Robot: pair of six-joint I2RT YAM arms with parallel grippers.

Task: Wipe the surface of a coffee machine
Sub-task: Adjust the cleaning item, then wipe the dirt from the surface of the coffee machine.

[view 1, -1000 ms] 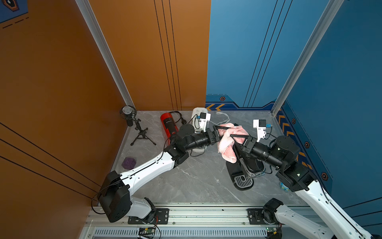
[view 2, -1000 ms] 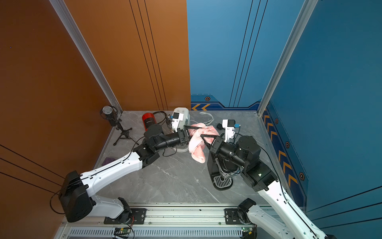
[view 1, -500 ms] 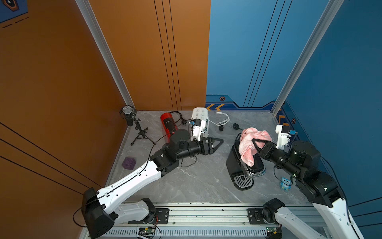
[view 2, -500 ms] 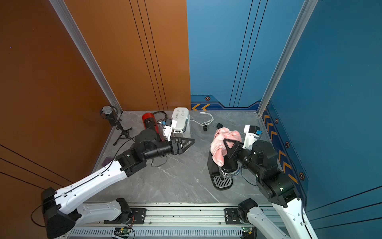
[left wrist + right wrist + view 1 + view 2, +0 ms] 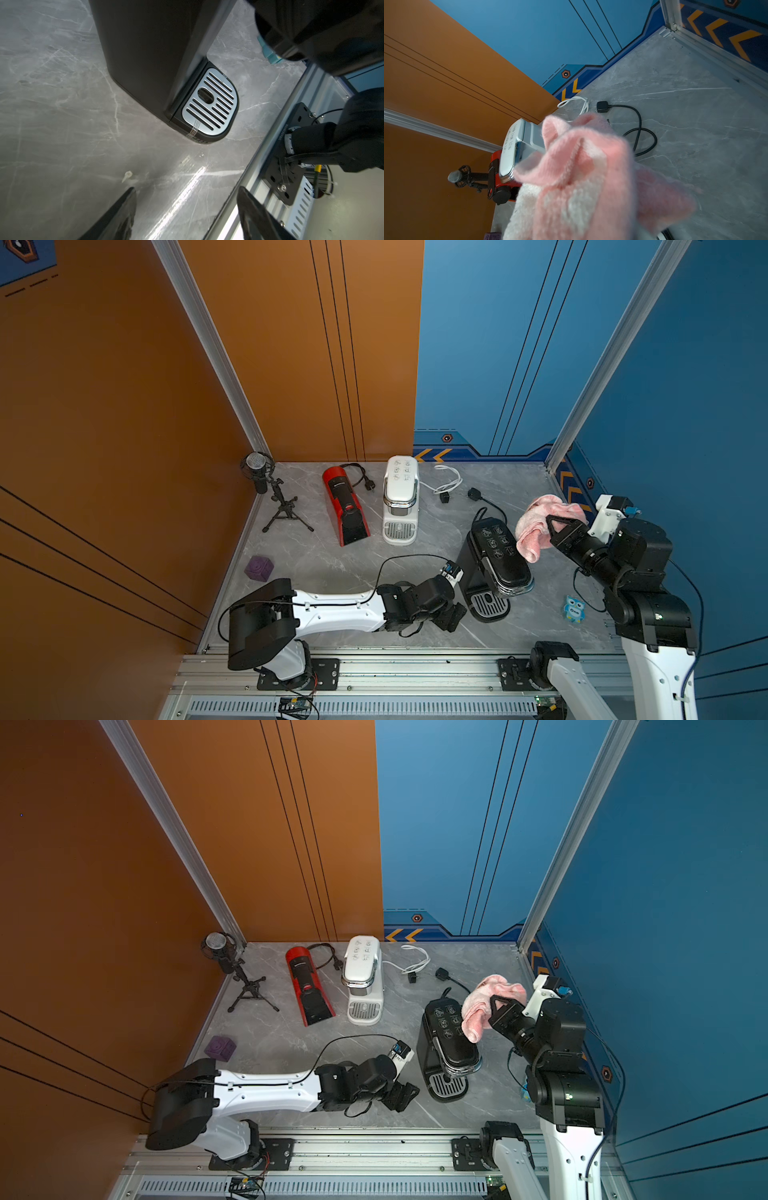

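Black coffee machine [image 5: 496, 562]: stands upright at about 4 o'clock on the grey worktop [image 5: 332, 568], with its drip tray toward the front rail [image 5: 415, 668] at 6 o'clock.
Pink cloth [image 5: 534, 526]: hangs from the right gripper [image 5: 553, 529], whose fingers are clamped on it, over the machine's 2 o'clock corner. Whether it touches the lid cannot be told.
Left gripper [image 5: 452, 616]: sits low, just at 8 o'clock of the drip tray and near the front rail. In the wrist view its fingers [image 5: 122, 214] stand wide apart with only bare worktop between them.
Edges: the right arm sits close to the blue wall at 3 o'clock. An owl toy [image 5: 574, 608] lies between that arm and the machine.
Open room: a bare stretch lies at the centre, between the left arm and the back row.
Back row: the white coffee machine [image 5: 400, 499], red coffee machine [image 5: 345, 508] and microphone stand [image 5: 274, 497] run from 12 to 10 o'clock.
Strays: a purple cube [image 5: 259, 568] lies at 8 o'clock and a black cable [image 5: 484, 506] trails at 1 o'clock.
Change: half a second earlier the left arm reached across the centre; now it is folded back along the front rail. The cloth has shifted from over the lid toward 3 o'clock.
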